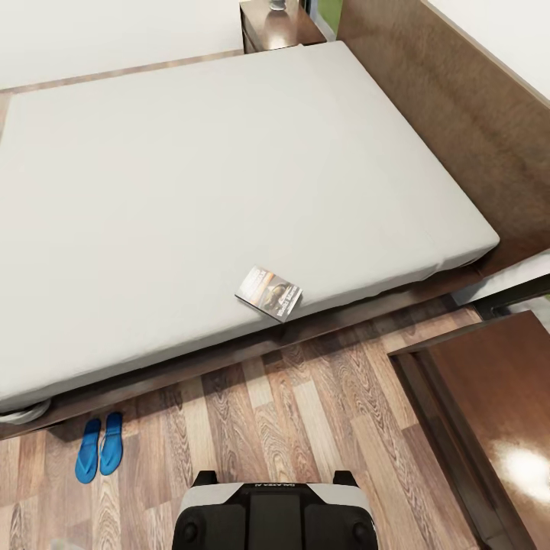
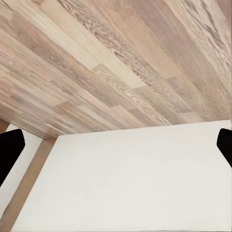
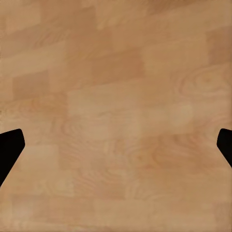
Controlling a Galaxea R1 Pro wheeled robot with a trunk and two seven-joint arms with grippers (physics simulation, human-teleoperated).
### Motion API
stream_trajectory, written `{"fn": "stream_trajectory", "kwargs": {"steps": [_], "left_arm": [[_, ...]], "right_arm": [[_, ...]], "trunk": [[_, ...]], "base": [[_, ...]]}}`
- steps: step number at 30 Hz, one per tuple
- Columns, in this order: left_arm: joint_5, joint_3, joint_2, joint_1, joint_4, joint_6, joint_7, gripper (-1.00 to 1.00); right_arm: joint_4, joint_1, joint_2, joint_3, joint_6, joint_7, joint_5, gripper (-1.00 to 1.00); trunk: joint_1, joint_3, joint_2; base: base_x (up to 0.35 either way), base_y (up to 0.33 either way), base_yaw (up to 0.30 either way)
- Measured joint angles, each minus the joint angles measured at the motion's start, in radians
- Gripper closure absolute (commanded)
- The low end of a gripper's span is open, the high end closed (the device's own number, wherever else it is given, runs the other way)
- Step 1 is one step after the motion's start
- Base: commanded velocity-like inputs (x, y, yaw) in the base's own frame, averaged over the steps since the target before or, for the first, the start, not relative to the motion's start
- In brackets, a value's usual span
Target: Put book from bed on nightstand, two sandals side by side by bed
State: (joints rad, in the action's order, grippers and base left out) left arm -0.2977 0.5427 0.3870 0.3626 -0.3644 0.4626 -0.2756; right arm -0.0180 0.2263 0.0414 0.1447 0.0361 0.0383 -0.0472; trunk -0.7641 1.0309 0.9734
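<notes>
The book [image 1: 269, 292] lies flat on the pale-grey mattress of the bed [image 1: 191, 176], close to the near edge. Both blue sandals [image 1: 100, 447] rest side by side on the wood floor just in front of the bed frame, at the head view's lower left. One nightstand [image 1: 496, 412] with a glossy top stands at the lower right, beside the headboard. The left wrist view has my left gripper [image 2: 116, 145] open over floor planks and a white surface, its fingertips [image 2: 9, 147] far apart. My right gripper [image 3: 116, 147] is open too, facing bare wood planks.
A second nightstand [image 1: 279, 27] stands at the far side of the bed with a small object on it. The tall brown headboard [image 1: 458, 130] runs along the right. Wood floor [image 1: 305, 412] stretches between my base [image 1: 275, 516] and the bed frame.
</notes>
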Motion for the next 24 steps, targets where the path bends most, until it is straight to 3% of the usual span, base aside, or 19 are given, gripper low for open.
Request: {"fn": "stream_trajectory", "kwargs": {"steps": [6, 10, 14, 24], "left_arm": [[0.000, 0.031, 0.001, -0.003, 0.159, -0.200, 0.059, -1.00], [0.000, 0.037, 0.003, -0.005, 0.190, -0.265, 0.070, -1.00], [-0.001, 0.041, 0.009, -0.008, 0.216, -0.324, 0.079, -1.00], [-0.002, 0.042, 0.010, -0.028, 0.225, -0.365, 0.081, -1.00]], "right_arm": [[0.000, 0.000, 0.000, 0.000, 0.000, 0.000, 0.000, -1.00], [0.000, 0.000, -0.002, 0.000, -0.001, -0.001, 0.000, -1.00], [0.000, 0.000, -0.004, 0.000, 0.000, -0.001, 0.000, -1.00], [0.000, 0.000, -0.004, 0.000, -0.001, -0.001, 0.000, -1.00]], "trunk": [[0.000, 0.000, 0.000], [0.000, 0.000, 0.000], [0.000, 0.000, 0.000], [0.000, 0.000, 0.000]], "base": [[0.000, 0.000, 0.000], [0.000, 0.000, 0.000], [0.000, 0.000, 0.000], [0.000, 0.000, 0.000]]}}
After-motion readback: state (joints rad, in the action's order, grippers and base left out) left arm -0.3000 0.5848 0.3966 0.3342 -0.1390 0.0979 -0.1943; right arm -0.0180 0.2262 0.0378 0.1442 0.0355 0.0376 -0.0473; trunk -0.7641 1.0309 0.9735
